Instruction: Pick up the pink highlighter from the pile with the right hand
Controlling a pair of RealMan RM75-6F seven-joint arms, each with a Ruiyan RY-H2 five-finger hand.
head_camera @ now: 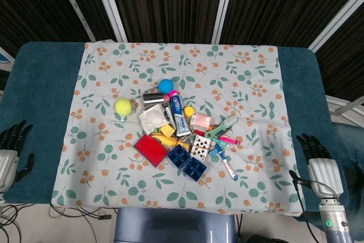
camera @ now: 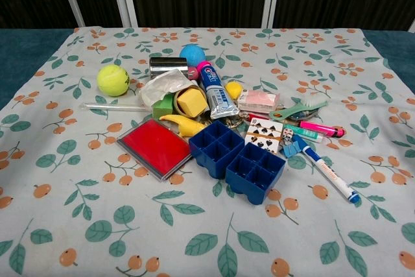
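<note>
The pink highlighter lies flat at the right edge of the pile, just below a green toothbrush. Its tip points right. My right hand hovers at the table's right front edge, far from the pile, fingers apart and holding nothing. At the left front edge, my left hand hovers the same way, fingers spread and empty. Neither hand shows in the chest view.
The pile holds a blue ice tray, red case, toothpaste tube, playing cards, a blue marker, a pink eraser, a yellow tennis ball and a blue ball. A floral cloth covers the table.
</note>
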